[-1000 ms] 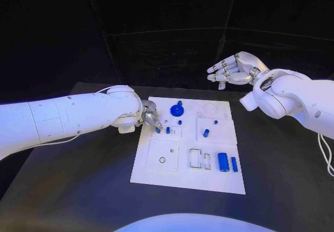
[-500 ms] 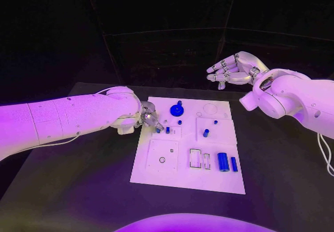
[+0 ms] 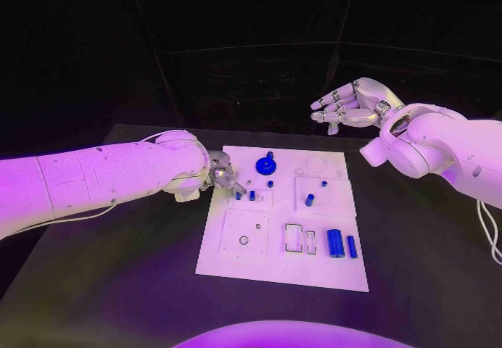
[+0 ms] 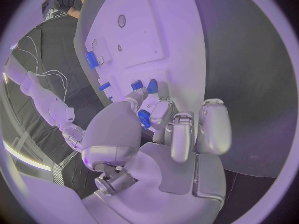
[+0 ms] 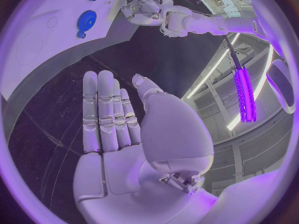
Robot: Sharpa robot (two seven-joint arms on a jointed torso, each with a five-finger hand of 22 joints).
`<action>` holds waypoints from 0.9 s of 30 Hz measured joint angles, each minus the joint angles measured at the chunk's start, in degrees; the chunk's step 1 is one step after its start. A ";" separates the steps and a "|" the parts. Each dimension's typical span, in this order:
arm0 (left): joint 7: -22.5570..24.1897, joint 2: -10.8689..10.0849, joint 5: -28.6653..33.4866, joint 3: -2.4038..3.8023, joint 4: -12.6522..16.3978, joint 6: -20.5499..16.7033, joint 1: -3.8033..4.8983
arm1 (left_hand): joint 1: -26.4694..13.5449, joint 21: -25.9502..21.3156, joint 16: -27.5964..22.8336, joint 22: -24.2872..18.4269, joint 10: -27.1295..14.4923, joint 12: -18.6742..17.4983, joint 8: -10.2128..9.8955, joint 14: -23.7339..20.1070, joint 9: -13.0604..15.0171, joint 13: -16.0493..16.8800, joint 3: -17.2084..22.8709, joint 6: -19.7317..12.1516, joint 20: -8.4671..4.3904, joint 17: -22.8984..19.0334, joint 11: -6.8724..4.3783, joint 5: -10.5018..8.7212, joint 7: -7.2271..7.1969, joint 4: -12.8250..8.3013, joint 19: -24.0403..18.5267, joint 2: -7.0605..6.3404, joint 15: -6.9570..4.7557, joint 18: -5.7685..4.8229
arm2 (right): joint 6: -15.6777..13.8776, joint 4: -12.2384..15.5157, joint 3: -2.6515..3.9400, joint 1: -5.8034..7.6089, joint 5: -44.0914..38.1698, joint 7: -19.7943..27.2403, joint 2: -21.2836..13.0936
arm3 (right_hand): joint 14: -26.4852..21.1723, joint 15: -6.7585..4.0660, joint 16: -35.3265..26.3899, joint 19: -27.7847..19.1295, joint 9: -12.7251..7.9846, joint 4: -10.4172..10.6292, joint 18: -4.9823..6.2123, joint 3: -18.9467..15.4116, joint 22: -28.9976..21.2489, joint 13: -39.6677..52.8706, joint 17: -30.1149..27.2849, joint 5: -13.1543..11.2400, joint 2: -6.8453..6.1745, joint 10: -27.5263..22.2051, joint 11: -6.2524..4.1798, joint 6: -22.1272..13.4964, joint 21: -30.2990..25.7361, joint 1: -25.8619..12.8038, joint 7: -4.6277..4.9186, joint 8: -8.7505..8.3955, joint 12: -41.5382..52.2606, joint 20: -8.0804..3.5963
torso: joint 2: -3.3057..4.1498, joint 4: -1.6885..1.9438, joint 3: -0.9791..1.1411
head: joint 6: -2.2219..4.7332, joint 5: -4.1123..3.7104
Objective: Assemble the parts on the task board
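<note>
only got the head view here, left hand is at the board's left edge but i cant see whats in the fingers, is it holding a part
Observer: Yes. In the left wrist view the left hand pinches a small blue part between thumb and a finger.

Operator: is it over the board or off it

Observer: Over it. The fingertips sit above the white task board, right next to one other blue peg.

Operator: and the right hand, anything in it

Observer: No. The right wrist view shows the right hand with its palm bare and fingers straight, side by side, holding nothing, off the board's edge.
</note>
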 measured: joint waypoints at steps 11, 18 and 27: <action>6.22 -3.09 3.91 0.04 1.39 -8.15 -0.01 | 4.77 -5.41 -0.02 -5.12 -4.96 -7.33 -1.78 0.00 -0.58 -8.54 -9.42 -3.95 0.37 0.00 1.31 -14.87 1.82 4.24 -3.01 -0.26 0.01 0.89 | 0.00 -0.20 0.00 0.00 0.00 0.01 -0.05 | 0.00 0.00 0.00 0.00 0.00 0.00 0.00 0.00 -0.01 -0.07 -0.07 0.00 0.00 0.00 0.00 -0.21 0.00 0.00 0.21 0.00 0.00 0.00 | -0.03 0.01 -0.01 | -0.04 -0.26; 14.87 -3.24 8.72 0.04 1.09 -13.44 0.01 | 12.76 -24.20 -8.85 -23.33 -17.97 -19.80 -4.05 -0.66 -2.69 -21.65 -10.90 -10.30 2.41 -1.03 4.38 -14.87 5.29 3.27 -15.92 1.09 3.04 5.01 | 0.00 -0.40 0.00 0.00 0.00 0.02 -0.02 | 0.00 0.00 0.00 0.00 0.00 0.14 0.00 -0.15 -0.01 -0.07 -0.13 0.00 0.00 0.00 0.00 -0.21 0.00 0.00 0.21 0.00 0.00 0.00 | -0.03 0.02 0.02 | 0.34 -0.28; 25.92 0.00 8.09 -0.07 -0.92 -16.64 -0.54 | 26.97 -38.22 -33.46 -33.33 -27.51 -35.21 -10.96 -18.61 -11.42 -36.57 -5.21 -10.13 5.45 -32.27 6.93 -14.87 7.09 -4.37 -23.53 0.49 5.92 6.28 | 0.00 -0.63 -0.01 -0.06 0.00 0.02 0.23 | 0.00 0.00 0.00 0.00 0.00 0.14 0.00 -0.15 -0.01 -0.18 -0.19 0.00 0.00 -0.43 0.00 -0.21 0.00 0.00 0.21 0.00 0.00 0.00 | 0.04 -0.04 0.02 | 0.69 -0.93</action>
